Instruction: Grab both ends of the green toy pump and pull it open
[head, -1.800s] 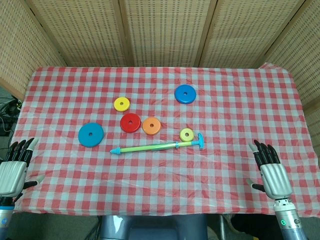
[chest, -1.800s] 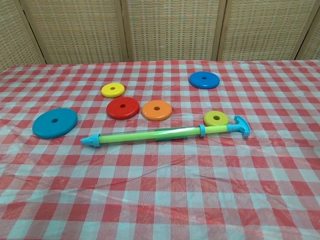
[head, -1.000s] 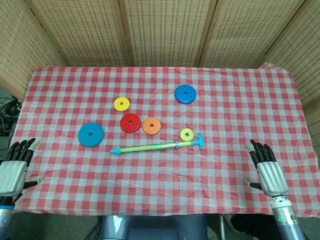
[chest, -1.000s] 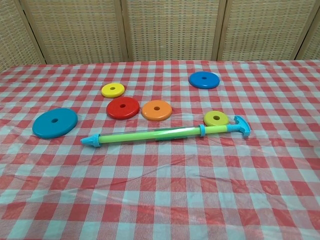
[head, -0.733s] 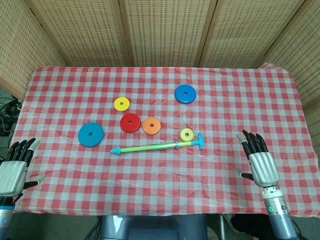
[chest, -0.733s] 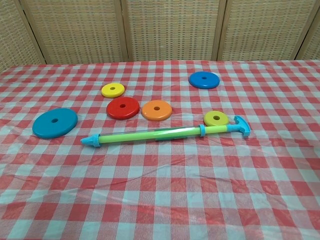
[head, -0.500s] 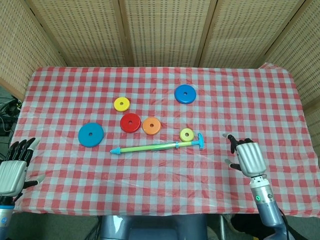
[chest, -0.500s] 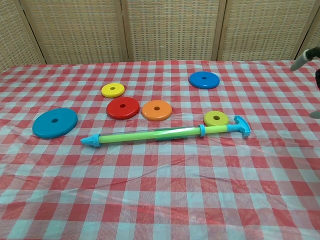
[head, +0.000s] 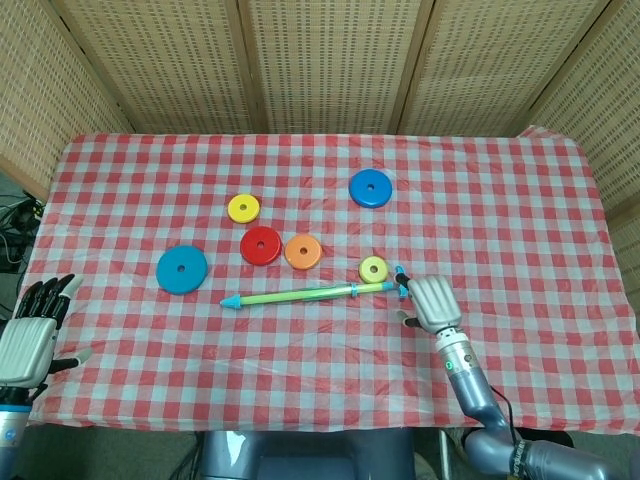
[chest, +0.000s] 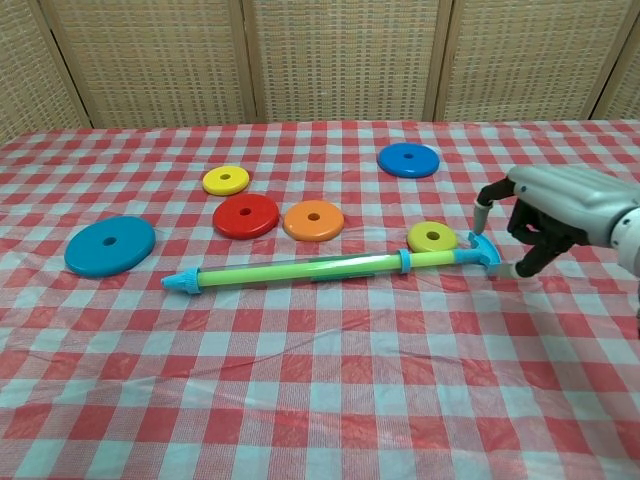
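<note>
The green toy pump (chest: 320, 266) lies flat on the worktop (chest: 400, 400), just in front of the orange ring (chest: 313, 219). It looks light, rigid, slim and smooth, so grasp the T-handle and the nozzle tip. The right hand (chest: 545, 215) hovers at the handle, fingers (chest: 484, 206) curled apart and empty. The left hand (head: 28, 340) rests spread, well away.

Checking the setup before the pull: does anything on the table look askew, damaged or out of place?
Nothing stands out. The green toy pump lies whole and flat on the checked cloth, with the discs scattered flat behind it.
</note>
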